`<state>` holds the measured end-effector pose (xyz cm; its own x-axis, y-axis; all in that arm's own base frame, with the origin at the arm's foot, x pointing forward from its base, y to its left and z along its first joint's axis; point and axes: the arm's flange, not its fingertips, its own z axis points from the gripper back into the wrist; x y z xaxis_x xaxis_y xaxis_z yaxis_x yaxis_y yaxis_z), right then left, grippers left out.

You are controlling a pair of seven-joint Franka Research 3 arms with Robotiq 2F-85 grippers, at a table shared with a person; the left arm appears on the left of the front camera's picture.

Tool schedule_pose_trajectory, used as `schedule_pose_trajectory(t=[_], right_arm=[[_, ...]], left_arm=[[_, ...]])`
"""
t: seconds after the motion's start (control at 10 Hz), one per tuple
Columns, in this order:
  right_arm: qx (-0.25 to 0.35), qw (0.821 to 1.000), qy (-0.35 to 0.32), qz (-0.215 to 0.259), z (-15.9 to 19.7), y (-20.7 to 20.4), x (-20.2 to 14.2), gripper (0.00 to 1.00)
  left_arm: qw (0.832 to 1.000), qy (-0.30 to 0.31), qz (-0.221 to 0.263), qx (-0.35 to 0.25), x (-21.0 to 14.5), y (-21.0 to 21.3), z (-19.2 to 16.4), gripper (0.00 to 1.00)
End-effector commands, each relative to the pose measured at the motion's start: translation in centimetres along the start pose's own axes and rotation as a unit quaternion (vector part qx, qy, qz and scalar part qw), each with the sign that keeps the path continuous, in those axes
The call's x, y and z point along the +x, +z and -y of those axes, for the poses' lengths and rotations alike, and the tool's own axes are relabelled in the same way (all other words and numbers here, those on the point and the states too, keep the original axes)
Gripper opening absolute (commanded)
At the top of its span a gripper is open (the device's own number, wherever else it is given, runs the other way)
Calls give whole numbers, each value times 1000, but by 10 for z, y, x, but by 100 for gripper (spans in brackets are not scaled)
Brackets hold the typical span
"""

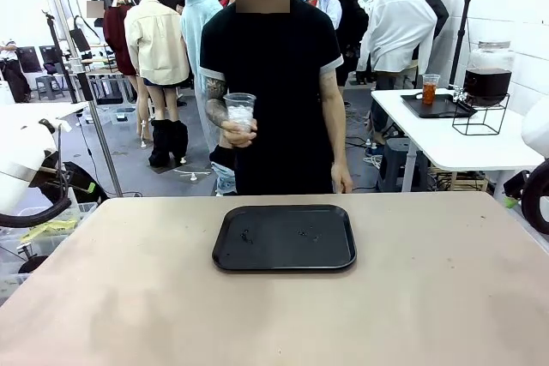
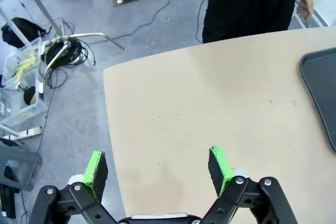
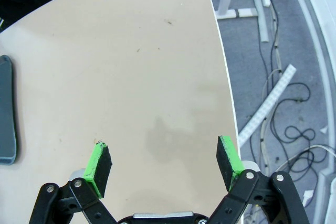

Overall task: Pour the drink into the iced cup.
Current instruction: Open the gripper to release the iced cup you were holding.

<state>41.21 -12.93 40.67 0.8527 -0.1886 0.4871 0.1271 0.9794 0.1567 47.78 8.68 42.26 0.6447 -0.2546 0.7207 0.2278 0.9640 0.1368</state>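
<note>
1. My left jaws stand wide apart with nothing between them. Their green pads [image 2: 96,169] hang over the desk [image 2: 184,103] near its corner, left of the black tray [image 2: 321,98] and well apart from it.
2. The iced cup [image 1: 239,111] is beyond the tray's far edge, a little left of its middle. The person's hand [image 1: 243,135] holds it upright and off the desk. I see white ice in it and no drink.
3. The tray lies flat at the middle of the desk, between my two arms.
4. My right jaws are also wide apart and empty, their pads [image 3: 229,161] over bare desk to the right of the tray.
5. The drink [image 1: 430,93] is far beyond the tray and to its right. It shows orange-red in a clear cup on a white table [image 1: 480,147], near a glass jar [image 1: 489,75] of darker liquid.
6. The coming move turns on the iced cup, which lies ahead of and above both jaws with its long axis vertical. I judge my left arm [image 1: 26,169] slightly the nearer. The drink is on my right arm's side but well apart from both jaws.
7. I can read no brand, label or writing.
</note>
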Motion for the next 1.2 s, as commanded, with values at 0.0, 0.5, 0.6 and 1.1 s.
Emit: schedule_pose_trajectory(t=[0.0, 0.5, 0.6, 1.1], right_arm=[[-4, 1000, -9, 5, -4, 0, -4, 100], [-4, 1000, -9, 5, -4, 0, -4, 100], [-4, 1000, -9, 5, -4, 0, -4, 100], [-4, 1000, -9, 5, -4, 0, -4, 100]], left_arm=[[1000, -3, 4, 8, -3, -2, 0, 100], [1000, -3, 4, 8, -3, -2, 0, 100], [1000, -3, 4, 8, -3, -2, 0, 100], [1000, -3, 4, 8, -3, -2, 0, 100]])
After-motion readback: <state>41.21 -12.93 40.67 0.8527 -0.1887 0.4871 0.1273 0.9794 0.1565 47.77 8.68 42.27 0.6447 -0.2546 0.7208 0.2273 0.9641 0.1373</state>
